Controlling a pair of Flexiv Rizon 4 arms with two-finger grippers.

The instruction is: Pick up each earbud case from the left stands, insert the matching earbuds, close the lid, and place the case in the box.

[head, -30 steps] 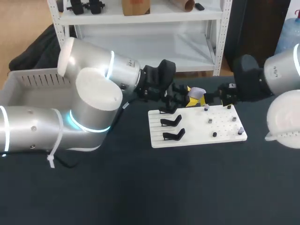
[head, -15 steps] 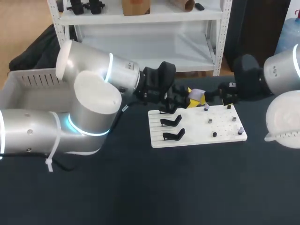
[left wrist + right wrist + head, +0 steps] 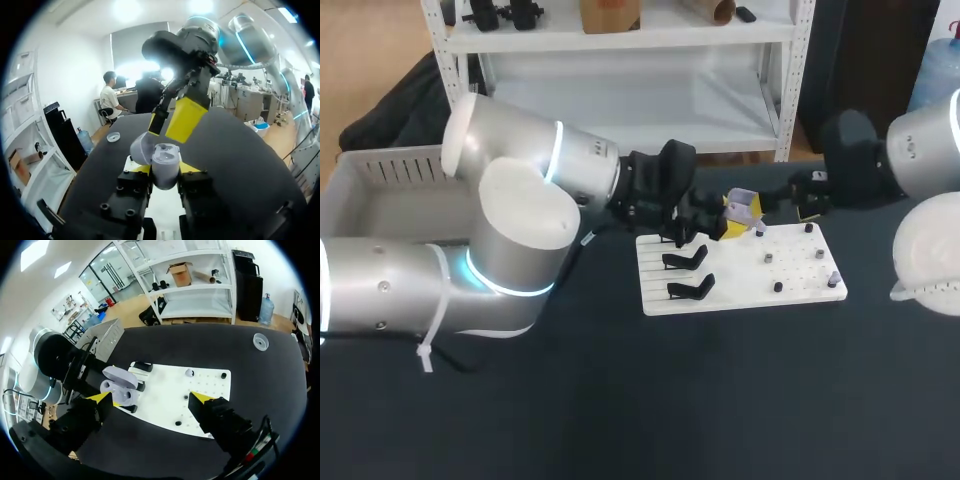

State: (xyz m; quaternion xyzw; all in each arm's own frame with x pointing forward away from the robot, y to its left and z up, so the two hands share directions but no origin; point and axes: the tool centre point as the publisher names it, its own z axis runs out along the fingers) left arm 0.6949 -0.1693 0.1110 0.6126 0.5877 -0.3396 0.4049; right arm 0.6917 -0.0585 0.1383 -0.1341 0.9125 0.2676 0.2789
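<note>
The lavender earbud case (image 3: 165, 161) is pinched between the yellow tips of the left claw (image 3: 170, 169), lid swung open. Just ahead of it the right claw (image 3: 152, 399) faces the case with its fingers spread wide, gripping nothing. Under both claws lies the white board (image 3: 740, 272) on the dark table (image 3: 620, 400), with three black stands (image 3: 686, 259) below the left claw. The left arm (image 3: 520, 200) reaches in past the grey box (image 3: 380, 190), which sits well behind its claw.
</note>
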